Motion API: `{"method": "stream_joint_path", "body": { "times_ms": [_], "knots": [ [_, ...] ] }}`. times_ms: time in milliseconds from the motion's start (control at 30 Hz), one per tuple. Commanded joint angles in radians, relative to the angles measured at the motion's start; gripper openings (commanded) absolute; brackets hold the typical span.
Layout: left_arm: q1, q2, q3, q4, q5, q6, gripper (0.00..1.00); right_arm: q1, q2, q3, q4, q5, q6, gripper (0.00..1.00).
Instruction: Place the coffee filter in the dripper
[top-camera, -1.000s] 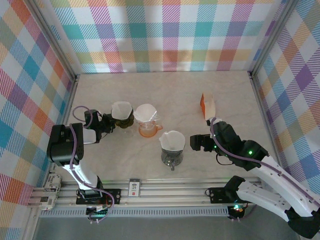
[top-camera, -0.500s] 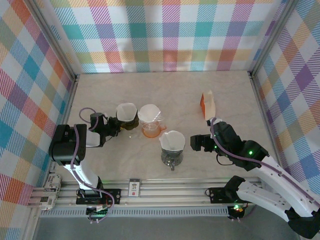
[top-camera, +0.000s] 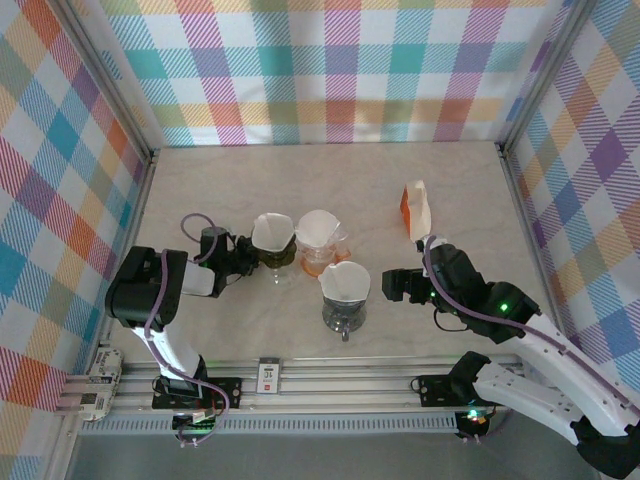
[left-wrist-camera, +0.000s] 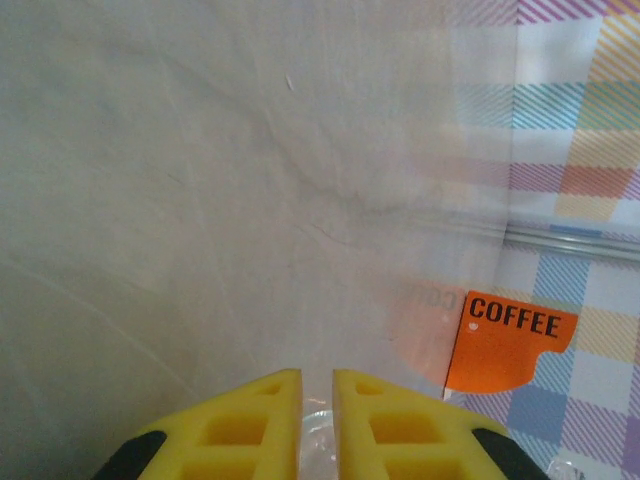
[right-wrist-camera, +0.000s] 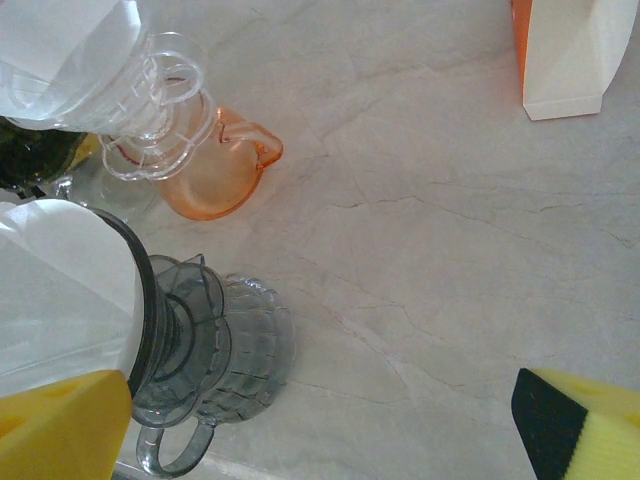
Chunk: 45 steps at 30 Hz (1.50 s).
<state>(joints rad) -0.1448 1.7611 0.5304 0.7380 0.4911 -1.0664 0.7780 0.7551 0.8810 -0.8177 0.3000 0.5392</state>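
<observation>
1. Coffee filter (top-camera: 272, 230), a white paper cone, sits in the mouth of the dark olive dripper (top-camera: 279, 256), at about 9 o'clock from the middle of the table (top-camera: 330, 180) in the overhead view. From that I judge the placing done or nearly so.
2. My left gripper (top-camera: 243, 258) is at 8 o'clock of that dripper, its fingers pressed almost together on a clear, glossy bit that I take for the dripper's handle or foot. I hold low and from the side, which leaves the cone's mouth free and the paper uncrushed.
3. An orange-tinted dripper (top-camera: 318, 262) stands just beside it at 3 o'clock, and a grey dripper (top-camera: 345, 312) at 5 o'clock of the orange one. Each carries its own filter. With the three so close, gripping from the outer side seems the only free approach.
4. My right gripper (top-camera: 389, 286) is spread wide and holds nothing. It hangs at 3 o'clock of the grey dripper, near but apart. I judge it parked out of the way, ready to steady something if needed.
5. An orange box marked COFFEE (top-camera: 415, 210) stands upright at 1 o'clock of my right gripper, well apart from the drippers; probably the filter supply.
6. Hidden: the pinch itself is covered by the gripper from above and cut off at the bottom edge of my left wrist view. There the glossy table top mirrors the box's lettering. I cannot tell whether the filter is seated fully down the cone.
</observation>
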Motion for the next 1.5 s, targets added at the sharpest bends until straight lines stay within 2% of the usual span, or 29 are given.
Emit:
{"method": "stream_joint_path", "body": {
  "times_ms": [0,333,433,600,700,767,967,1067,1167,1333,1467],
  "knots": [
    [-0.066,0.031,0.019,0.015,-0.028,-0.002,0.16,-0.005,-0.011,0.001,-0.013,0.018,0.015,0.98],
    [-0.136,0.058,0.009,0.034,-0.068,-0.024,0.16,-0.004,-0.004,0.003,-0.008,0.028,0.017,0.98],
    [-0.126,0.013,-0.007,-0.021,-0.095,-0.011,0.2,-0.005,-0.005,0.007,-0.007,0.031,0.015,0.98],
    [-0.1,-0.134,-0.02,-0.224,-0.169,0.041,0.31,-0.005,-0.016,0.011,-0.002,0.047,0.016,0.99],
    [-0.071,-0.26,-0.037,-0.379,-0.226,0.073,0.39,-0.005,-0.023,0.013,0.006,0.055,0.014,0.99],
    [-0.045,-0.369,-0.058,-0.487,-0.264,0.096,0.48,-0.005,-0.023,0.016,0.016,0.056,0.007,0.99],
    [-0.014,-0.774,-0.036,-0.887,-0.43,0.216,0.91,-0.005,-0.022,0.012,0.049,0.06,-0.03,1.0],
    [-0.024,-0.928,0.054,-1.078,-0.558,0.33,0.99,-0.005,-0.026,0.003,0.071,0.072,-0.042,0.99],
    [-0.051,-0.985,0.128,-1.195,-0.768,0.397,1.0,-0.006,-0.034,-0.016,0.1,0.075,-0.048,0.99],
    [-0.061,-0.996,0.114,-1.093,-0.854,0.561,1.0,-0.006,-0.034,-0.042,0.131,0.071,-0.055,0.99],
    [-0.056,-0.941,0.072,-0.918,-1.044,0.735,1.0,-0.006,-0.037,-0.047,0.133,0.066,-0.055,0.99]
  ]
}}
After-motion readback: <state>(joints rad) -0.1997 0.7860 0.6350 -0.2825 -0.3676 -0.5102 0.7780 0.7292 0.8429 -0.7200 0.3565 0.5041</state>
